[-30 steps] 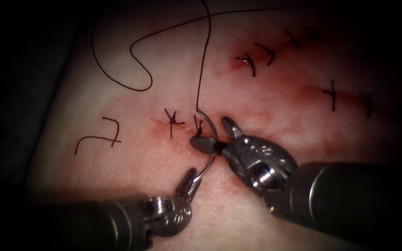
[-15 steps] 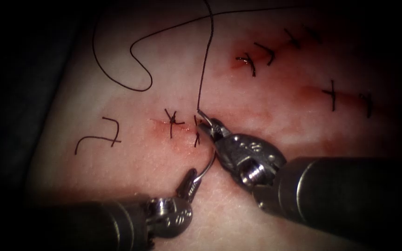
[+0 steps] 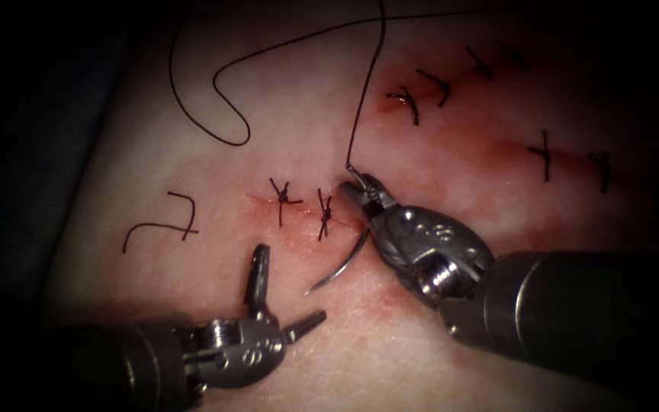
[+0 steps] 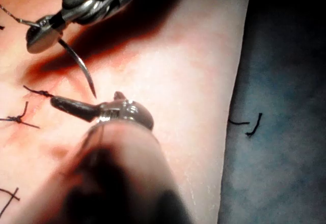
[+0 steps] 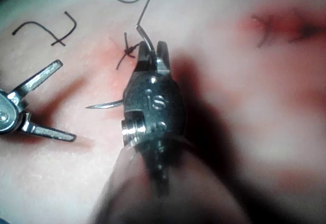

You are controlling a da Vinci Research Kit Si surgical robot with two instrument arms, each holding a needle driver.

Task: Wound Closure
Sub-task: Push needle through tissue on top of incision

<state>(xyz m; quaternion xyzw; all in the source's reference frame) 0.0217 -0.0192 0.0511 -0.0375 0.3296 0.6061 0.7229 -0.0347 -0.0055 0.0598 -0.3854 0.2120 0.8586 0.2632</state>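
My right tool (image 3: 360, 191) is shut on the curved needle (image 3: 343, 263) close to its thread end. The needle hangs free above the tissue (image 3: 215, 259), just right of the cut's knotted stitches, and its point faces my left tool. Black thread (image 3: 360, 99) runs up from the needle's end. My left tool (image 3: 290, 284) stands open below the cut and holds nothing. The cut carries two knotted stitches (image 3: 324, 215). In the right wrist view the right tool (image 5: 153, 53) grips the needle (image 5: 104, 104) and the left tool (image 5: 63, 102) is spread wide. In the left wrist view the needle (image 4: 79, 63) hangs from the right tool (image 4: 51, 28).
Slack thread loops (image 3: 223, 99) over the tissue above the cut. Loose cut ends of thread (image 3: 165, 221) lie to the left. Two other stitched cuts (image 3: 429, 88) (image 3: 547, 156) with red fluid sit at the upper right. The tissue's edge (image 4: 237, 81) borders dark cloth.
The right tool's jaws closed on the needle near its thread end. The left tool then let go of the needle's point, opened and drew back left. The needle shifted right and up.
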